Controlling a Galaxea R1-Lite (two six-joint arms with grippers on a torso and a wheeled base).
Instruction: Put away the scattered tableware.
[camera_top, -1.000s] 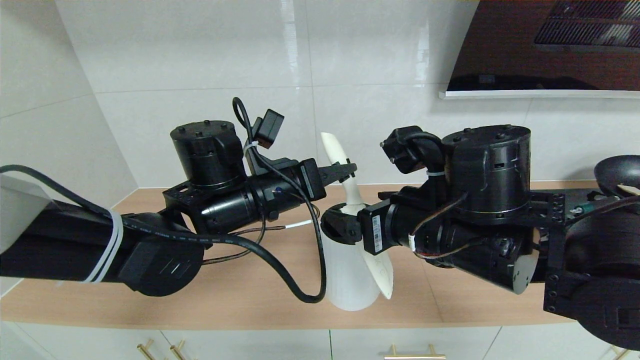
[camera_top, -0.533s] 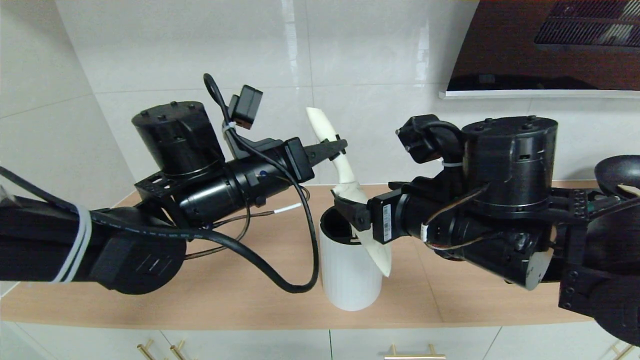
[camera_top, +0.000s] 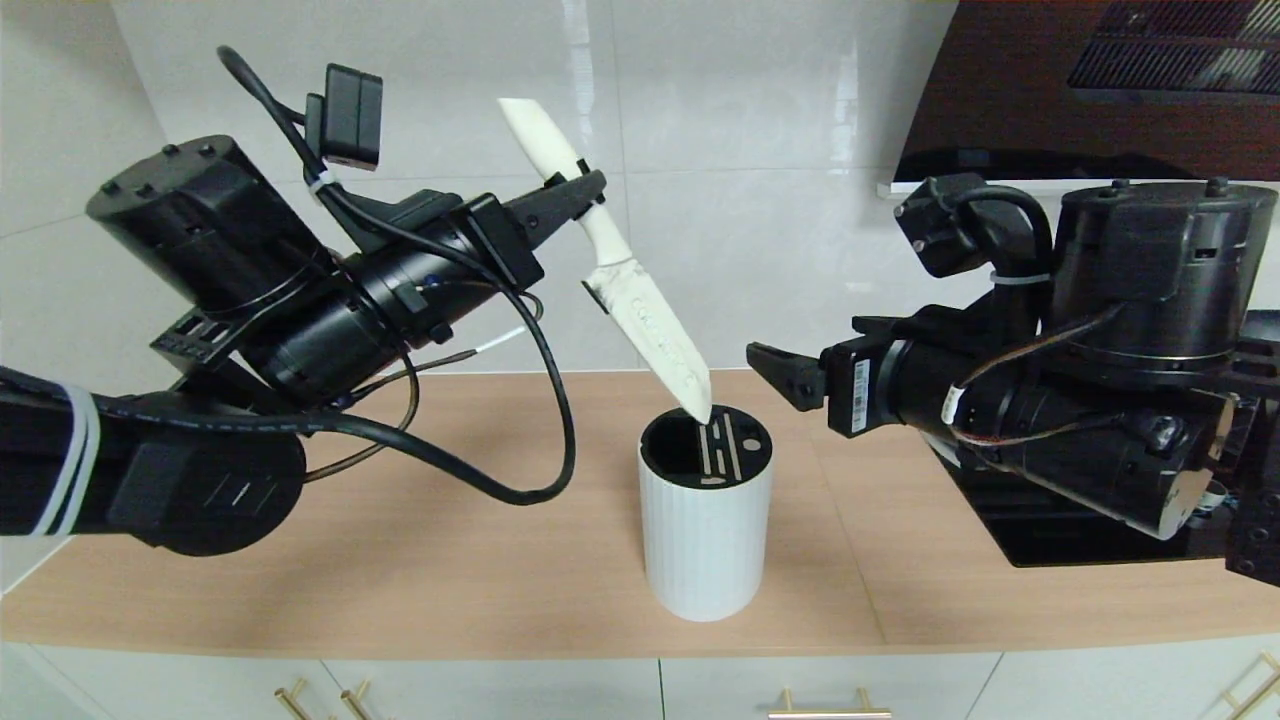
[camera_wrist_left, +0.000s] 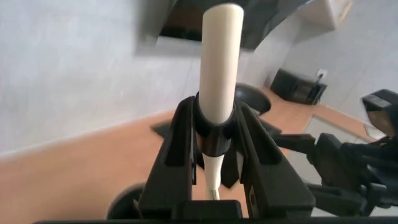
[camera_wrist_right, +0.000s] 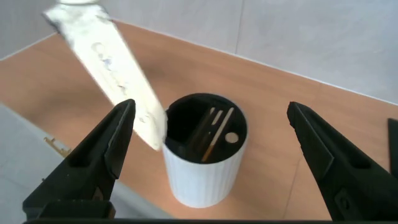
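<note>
Fingers of left gripper (camera_top: 585, 192) closed on knife (camera_top: 640, 320) at mid-handle, butt end sticking out above the grip. Knife hangs tilted, blade down, tip at the slotted black top of the holder (camera_top: 705, 540); cannot tell if tip touches the insert or sits just over it. Holder stands upright on bench (camera_top: 450, 570). Fingers of right gripper (camera_top: 775, 365) spread wide, holding nothing, held above the bench just beside the holder's rim on the robot's right. Handling, as judged: knife stiff and light; pale blade looks ceramic-like, so likely brittle at tip and edge and no good for prying against a slot wall. Handle smooth and rounded; could swivel in a narrow pinch if the tip catches. Handle is the place to hold, as now, never the blade. Slots are narrow, so blade face probably needs lining up with one before lowering.
</note>
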